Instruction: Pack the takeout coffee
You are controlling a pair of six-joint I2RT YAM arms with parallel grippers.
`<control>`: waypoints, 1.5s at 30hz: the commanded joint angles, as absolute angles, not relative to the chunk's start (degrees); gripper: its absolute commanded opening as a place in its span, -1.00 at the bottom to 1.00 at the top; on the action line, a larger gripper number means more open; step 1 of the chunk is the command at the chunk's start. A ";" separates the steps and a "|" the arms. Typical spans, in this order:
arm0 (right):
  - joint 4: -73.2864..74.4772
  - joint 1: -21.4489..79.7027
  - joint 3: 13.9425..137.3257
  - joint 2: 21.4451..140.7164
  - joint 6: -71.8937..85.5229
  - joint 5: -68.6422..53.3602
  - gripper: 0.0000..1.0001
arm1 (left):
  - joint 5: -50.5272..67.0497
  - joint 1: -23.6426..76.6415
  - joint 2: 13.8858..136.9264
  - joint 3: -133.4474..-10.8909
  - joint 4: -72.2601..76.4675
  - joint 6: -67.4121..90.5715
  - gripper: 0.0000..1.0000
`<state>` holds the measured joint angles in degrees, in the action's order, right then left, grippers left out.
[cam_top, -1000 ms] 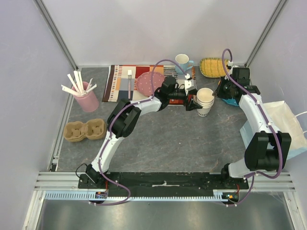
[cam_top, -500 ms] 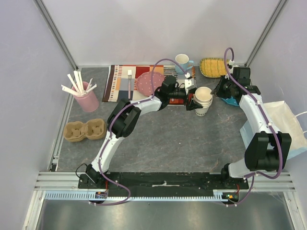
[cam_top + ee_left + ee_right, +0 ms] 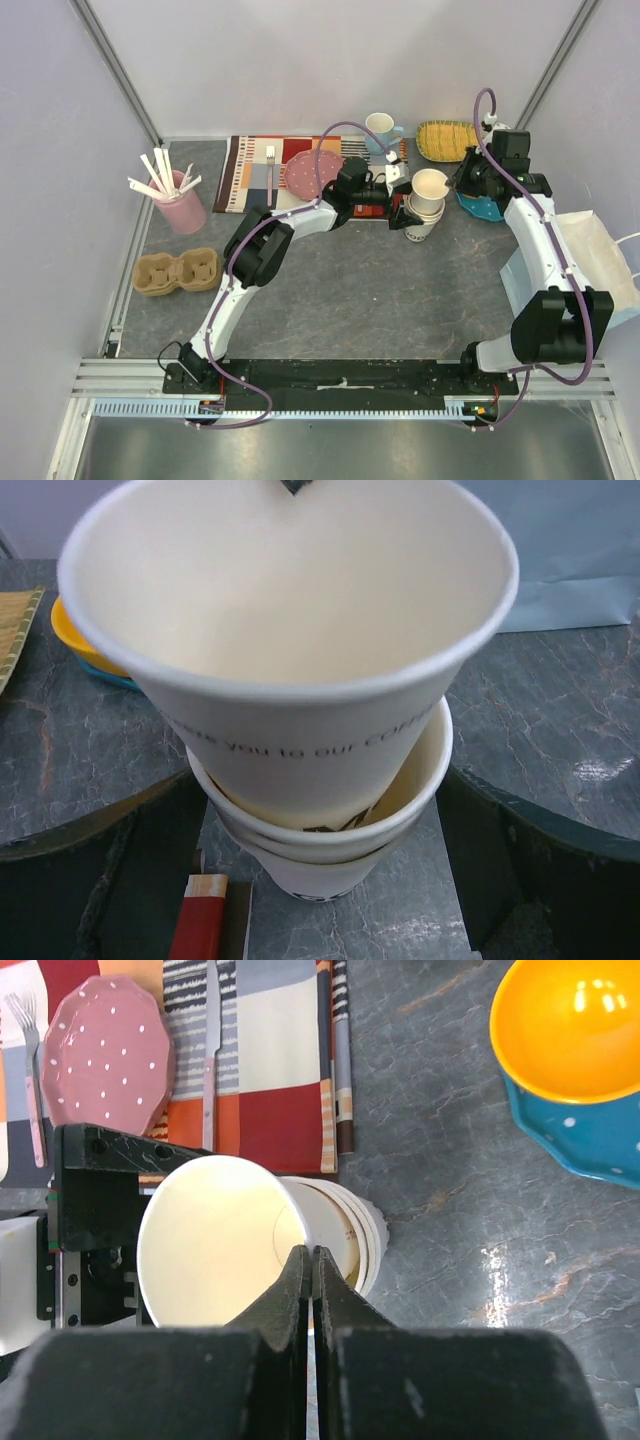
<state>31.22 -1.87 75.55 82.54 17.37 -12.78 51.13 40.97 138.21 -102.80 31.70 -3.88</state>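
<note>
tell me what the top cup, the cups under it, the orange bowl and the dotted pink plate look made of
Top cup: likely paper, matte cream, with a thin rolled rim and printed text on the wall.
Stack of cups: same look.
Orange bowl: glazed ceramic or hard plastic, glossy with bright highlights; cannot tell which.
Pink plate: probably ceramic or melamine, smooth, faceted edge.

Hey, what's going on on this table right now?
The left end effector is open around a stack of paper cups. The right end effector is pinched on the rim of the top cup, which sits tilted and partly raised out of the stack. That cup is open, with no lid on it.
</note>
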 commanded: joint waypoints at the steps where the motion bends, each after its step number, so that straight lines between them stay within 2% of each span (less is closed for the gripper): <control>1: 30.85 -1.76 81.12 78.76 17.40 -8.88 -1.00 | 52.47 41.57 137.64 -105.21 33.58 -3.43 0.98; 23: 33.05 -1.67 85.16 75.50 17.49 -8.35 -1.00 | 53.61 40.61 133.60 -102.39 28.13 -7.65 0.99; 40: 31.91 -1.58 89.03 75.85 18.81 -13.53 -1.00 | 56.69 38.67 122.27 -102.13 9.94 -10.81 0.99; 45: 31.73 -0.44 90.96 76.03 19.60 -14.68 -1.00 | 51.78 36.83 117.25 -105.02 -7.88 -13.44 0.99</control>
<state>33.93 -1.52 87.11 77.17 18.28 -12.82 55.07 38.41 123.57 -102.41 6.85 -9.41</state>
